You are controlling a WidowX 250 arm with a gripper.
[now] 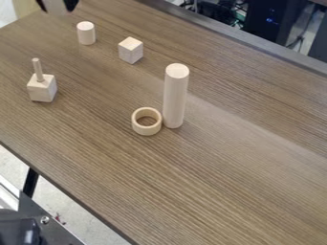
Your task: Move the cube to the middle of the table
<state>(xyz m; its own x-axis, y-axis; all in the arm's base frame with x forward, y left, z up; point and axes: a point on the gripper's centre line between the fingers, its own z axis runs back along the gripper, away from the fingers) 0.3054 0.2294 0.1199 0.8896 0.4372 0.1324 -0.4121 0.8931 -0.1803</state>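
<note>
At the top left edge, the gripper is only partly in view, above the table's far left part. Its two dark tips stand apart, open, with a pale, unclear patch between them. The plain wooden cube rests on the brown table in the upper left part of the view, below and to the right of the gripper and apart from it. Another wooden cube, farther left, has a thin upright peg on top.
A short wooden cylinder stands left of the plain cube. Near the middle, a tall upright cylinder has a wooden ring close at its left. Dark computer equipment is beyond the table's far edge.
</note>
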